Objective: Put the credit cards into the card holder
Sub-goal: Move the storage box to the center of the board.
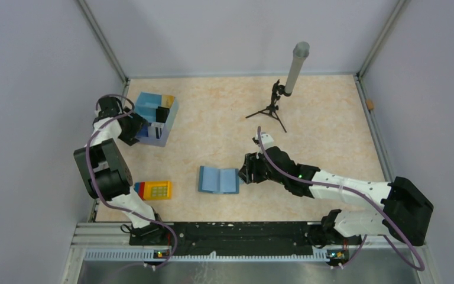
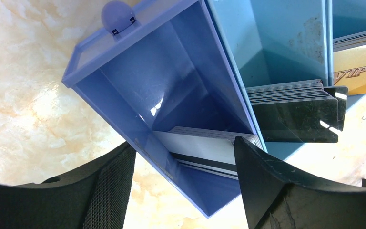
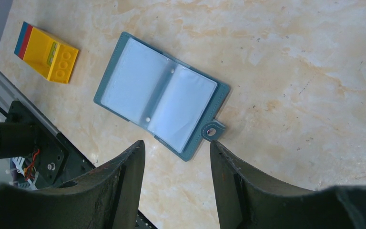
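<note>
Several credit cards (image 2: pixel 205 145) are being stored on edge in the tray box (image 2: pixel 124 62), below the wide-spread left gripper (image 2: pixel 183 160). Thin, stiff and slick, they are probably best pinched across the faces at the top edge. The card holder (image 3: pixel 162 98) is being hovered over, open, by the parted right gripper (image 3: pixel 177 155).

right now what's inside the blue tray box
The blue tray box holds pale striped cards in one compartment, black cards in the next, and a gold card beyond. A finger of the left end effector covers part of the pale stack, so their count is unclear.
</note>
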You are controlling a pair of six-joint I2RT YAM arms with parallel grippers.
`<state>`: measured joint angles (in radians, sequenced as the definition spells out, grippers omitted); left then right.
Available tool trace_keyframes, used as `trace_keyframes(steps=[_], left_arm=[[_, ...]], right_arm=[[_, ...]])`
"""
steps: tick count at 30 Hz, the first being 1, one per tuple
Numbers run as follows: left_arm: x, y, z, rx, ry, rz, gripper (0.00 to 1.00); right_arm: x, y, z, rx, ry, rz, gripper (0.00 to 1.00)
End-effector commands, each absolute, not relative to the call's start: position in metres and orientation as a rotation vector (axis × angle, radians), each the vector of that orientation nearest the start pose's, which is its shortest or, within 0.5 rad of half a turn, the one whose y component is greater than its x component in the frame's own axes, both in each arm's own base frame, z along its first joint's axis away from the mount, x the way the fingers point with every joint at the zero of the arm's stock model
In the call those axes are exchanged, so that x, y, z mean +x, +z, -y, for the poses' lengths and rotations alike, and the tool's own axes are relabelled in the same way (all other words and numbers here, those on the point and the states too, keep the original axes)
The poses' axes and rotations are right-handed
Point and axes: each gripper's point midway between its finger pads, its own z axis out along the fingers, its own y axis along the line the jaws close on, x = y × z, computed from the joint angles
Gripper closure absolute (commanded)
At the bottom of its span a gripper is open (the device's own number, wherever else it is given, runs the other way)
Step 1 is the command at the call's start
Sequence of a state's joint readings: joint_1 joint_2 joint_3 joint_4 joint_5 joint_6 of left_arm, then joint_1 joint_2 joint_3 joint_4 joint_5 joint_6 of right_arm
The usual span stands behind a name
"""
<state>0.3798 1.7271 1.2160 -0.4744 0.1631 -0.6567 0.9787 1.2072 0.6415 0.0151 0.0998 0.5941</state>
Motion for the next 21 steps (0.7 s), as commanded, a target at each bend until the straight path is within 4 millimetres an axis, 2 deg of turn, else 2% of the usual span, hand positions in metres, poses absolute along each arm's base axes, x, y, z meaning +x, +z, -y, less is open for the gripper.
trace_keyframes(steps=[1, 9, 15, 21], left_arm=[[0.405, 0.091, -0.108, -1.206, -0.283, -2.241, 0.27], [0.395, 0.098, -0.103, -1.190, -0.292, -2.221, 0.40], [0.385, 0.101, -0.099, -1.186, -0.294, -2.208, 0.45], [0.377, 0.098, -0.097, -1.180, -0.287, -2.227, 0.53]], right_arm=[[0.205, 0.139, -0.311, -0.358, 0.842, -2.137, 0.48], [0.205, 0.138, -0.311, -0.353, 0.847, -2.137, 0.48], [0.205, 0.139, -0.311, -0.351, 0.849, -2.135, 0.48], [0.204, 0.152, -0.327, -0.436, 0.918, -2.076, 0.48]])
